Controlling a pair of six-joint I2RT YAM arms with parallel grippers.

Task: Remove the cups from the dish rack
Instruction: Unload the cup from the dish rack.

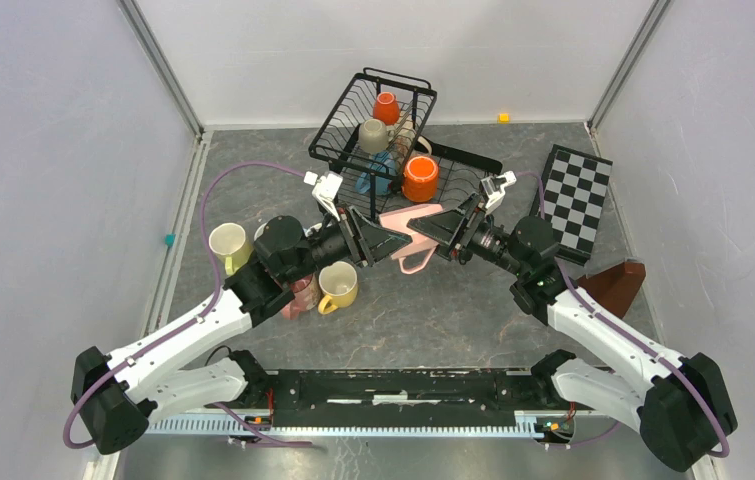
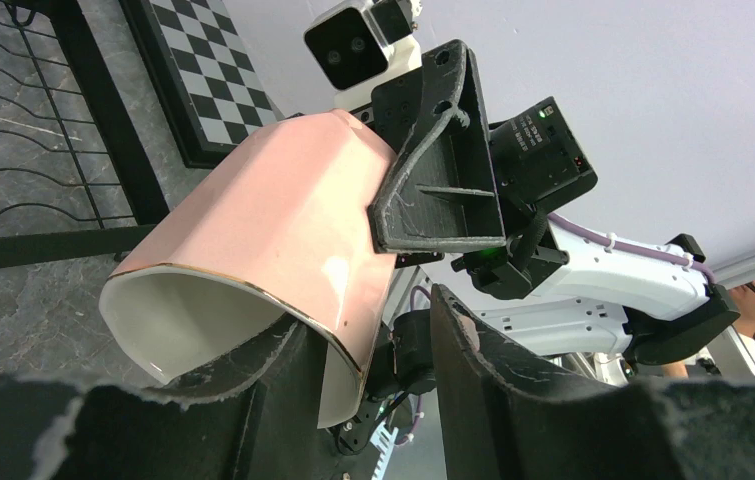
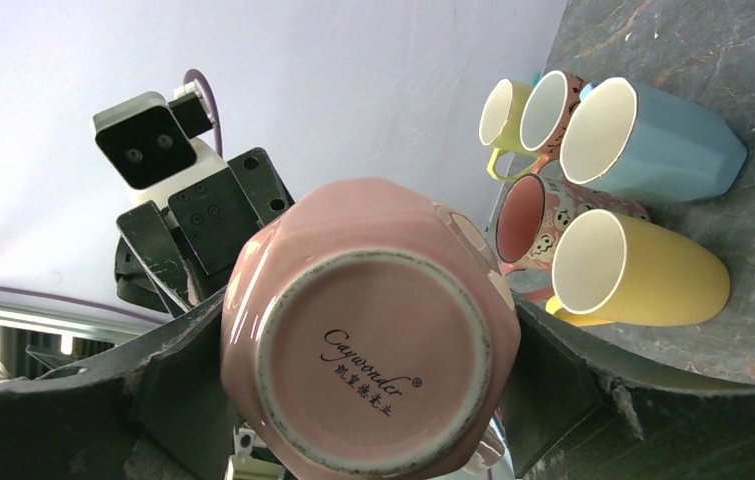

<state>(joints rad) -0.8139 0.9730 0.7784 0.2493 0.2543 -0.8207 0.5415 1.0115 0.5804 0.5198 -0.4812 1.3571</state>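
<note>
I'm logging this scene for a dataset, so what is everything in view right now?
black wire dish rack: one, black, back centre of table.
orange ceramic mugs: two, orange, one in the upper basket, one on the lower tray.
beige mug: one, beige, upper basket.
blue mug: one, blue, lower in the rack, partly hidden.
pink glossy mug: one, pink, between the grippers, before the rack.
unloaded mugs: five; pale yellow, light blue, yellow, two pink-patterned; table's left side.
checkered board: one, black-and-white, right of the rack.
brown wedge: one, brown, table's right side.
left gripper: around the pink mug's rim, not clamped.
right gripper: shut on the pink mug's base end.
</note>
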